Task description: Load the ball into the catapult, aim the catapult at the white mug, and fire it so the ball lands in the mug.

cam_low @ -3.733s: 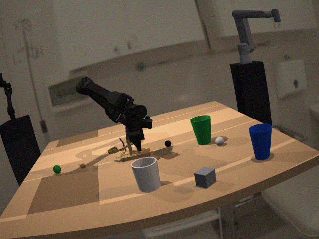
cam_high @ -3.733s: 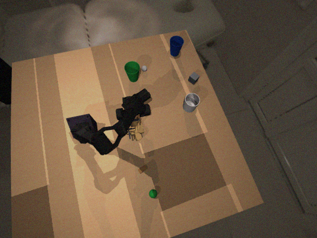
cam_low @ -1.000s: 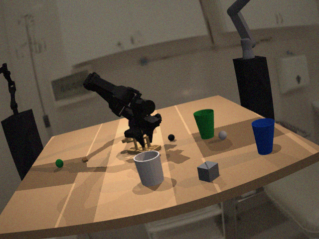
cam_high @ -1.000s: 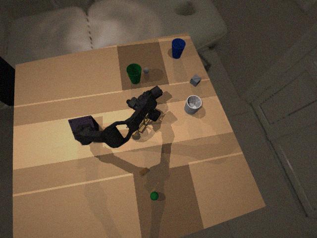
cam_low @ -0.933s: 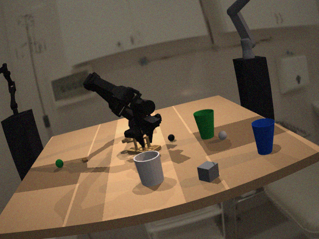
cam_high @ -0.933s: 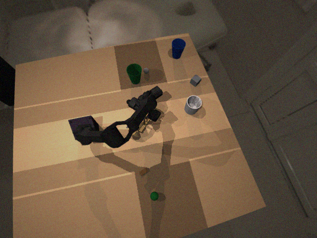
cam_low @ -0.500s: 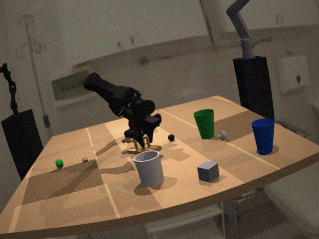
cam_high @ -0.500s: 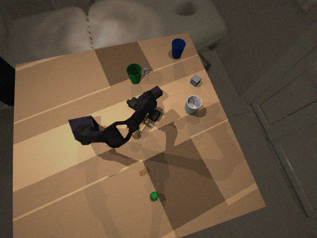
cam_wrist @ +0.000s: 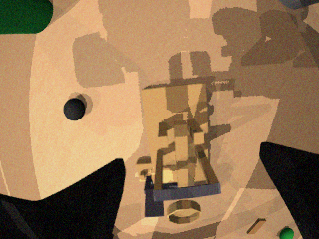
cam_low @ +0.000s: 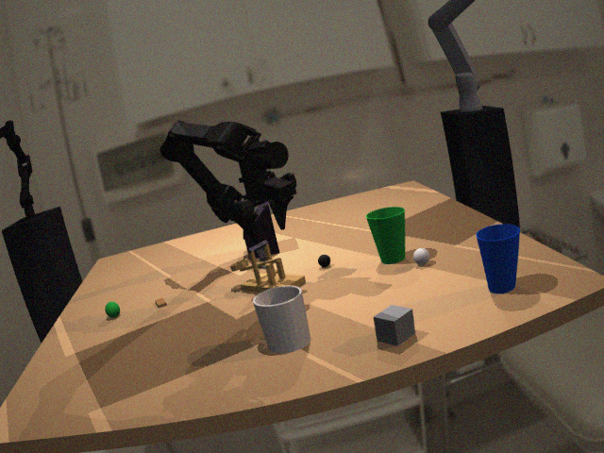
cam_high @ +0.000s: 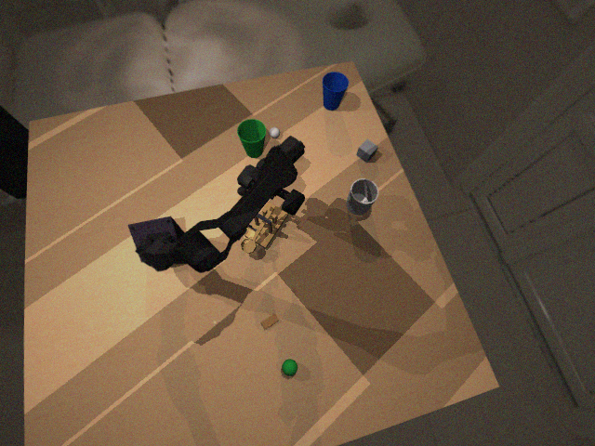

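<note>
The wooden catapult (cam_high: 261,236) (cam_low: 293,281) (cam_wrist: 154,112) stands on the table. Its ring-shaped cup (cam_high: 248,245) (cam_low: 239,265) (cam_wrist: 184,212) is at the rear, with no ball visible in it. My gripper (cam_low: 270,241) (cam_wrist: 195,158) is open and empty, its fingers spread above the catapult on either side of its frame. A black ball (cam_low: 324,260) (cam_wrist: 74,109) lies beside the catapult; the arm hides it in the top view. A white ball (cam_high: 274,132) (cam_low: 421,256) and a green ball (cam_high: 289,367) (cam_low: 112,310) (cam_wrist: 286,233) lie farther off. The white mug (cam_high: 361,197) (cam_low: 283,322) stands upright beyond the catapult's front.
A green cup (cam_high: 251,138) (cam_low: 387,236) (cam_wrist: 22,15) stands beside the white ball. A blue cup (cam_high: 333,91) (cam_low: 499,258) and a grey cube (cam_high: 366,150) (cam_low: 394,326) are near the table edge. A small wooden block (cam_high: 270,321) (cam_low: 160,302) (cam_wrist: 256,226) lies near the green ball.
</note>
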`<move>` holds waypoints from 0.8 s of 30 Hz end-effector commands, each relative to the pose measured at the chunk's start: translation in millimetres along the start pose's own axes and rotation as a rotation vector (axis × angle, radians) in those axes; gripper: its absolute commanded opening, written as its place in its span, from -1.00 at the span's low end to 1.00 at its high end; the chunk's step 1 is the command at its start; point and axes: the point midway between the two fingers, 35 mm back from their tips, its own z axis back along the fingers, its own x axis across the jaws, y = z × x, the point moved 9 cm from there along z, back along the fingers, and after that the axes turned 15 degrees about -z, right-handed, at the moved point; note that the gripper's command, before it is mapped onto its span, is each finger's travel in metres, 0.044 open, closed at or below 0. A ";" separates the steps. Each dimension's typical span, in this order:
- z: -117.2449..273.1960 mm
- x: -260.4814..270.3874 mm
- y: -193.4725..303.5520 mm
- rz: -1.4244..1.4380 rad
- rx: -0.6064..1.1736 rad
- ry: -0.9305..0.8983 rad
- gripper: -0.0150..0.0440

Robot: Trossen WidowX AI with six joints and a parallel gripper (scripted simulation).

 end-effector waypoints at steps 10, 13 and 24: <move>-45.7 0.2 4.5 -0.002 0.020 0.004 1.00; -45.7 0.2 4.5 -0.002 0.020 0.004 1.00; -61.0 0.0 4.0 -0.002 0.020 0.004 1.00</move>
